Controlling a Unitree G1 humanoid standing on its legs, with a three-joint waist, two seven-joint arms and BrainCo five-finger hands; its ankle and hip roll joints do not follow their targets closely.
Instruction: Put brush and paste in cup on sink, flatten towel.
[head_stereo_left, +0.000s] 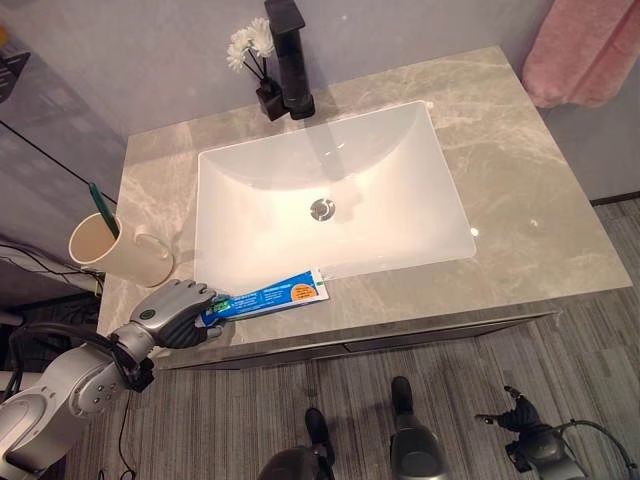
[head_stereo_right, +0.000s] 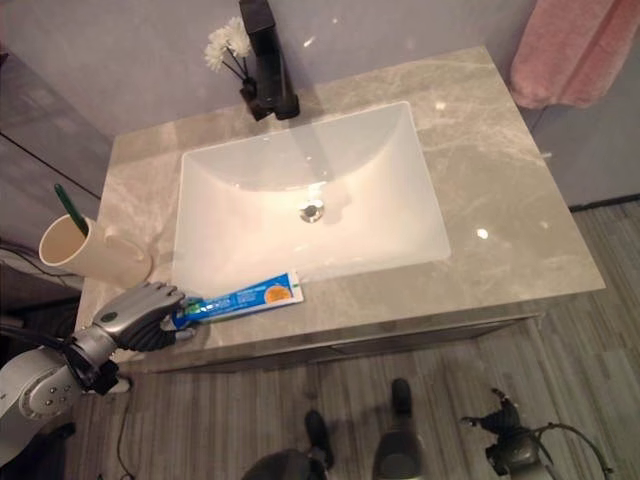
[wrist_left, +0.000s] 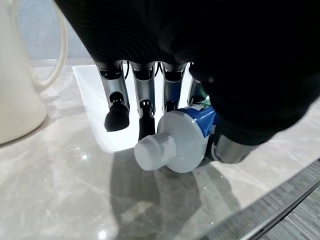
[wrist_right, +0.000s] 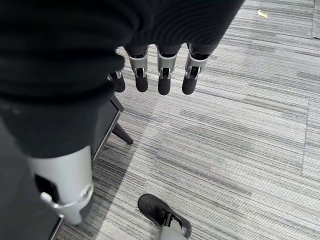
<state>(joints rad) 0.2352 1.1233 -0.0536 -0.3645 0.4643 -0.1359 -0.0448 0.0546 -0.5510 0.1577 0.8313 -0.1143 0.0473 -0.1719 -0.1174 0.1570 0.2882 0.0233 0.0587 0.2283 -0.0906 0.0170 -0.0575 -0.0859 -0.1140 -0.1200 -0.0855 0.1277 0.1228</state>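
Observation:
A blue toothpaste tube (head_stereo_left: 270, 296) lies on the grey marble counter (head_stereo_left: 520, 190) along the front rim of the white sink (head_stereo_left: 440, 190), its white cap (wrist_left: 155, 150) pointing left. My left hand (head_stereo_left: 175, 312) is over the cap end, with its fingers (wrist_left: 116, 107) curled down on one side of the tube and the thumb on the other. A cream cup (head_stereo_left: 115, 250) stands just behind the hand with a green toothbrush (head_stereo_left: 101, 207) in it. A pink towel (head_stereo_left: 585, 50) hangs at the far right wall. My right hand (wrist_right: 165, 75) hangs low over the floor, fingers relaxed.
A black faucet (head_stereo_left: 290, 60) and a small dark vase of white flowers (head_stereo_left: 255, 55) stand behind the basin. The counter's front edge runs just under my left hand. Grey striped carpet (wrist_right: 240, 130) lies below.

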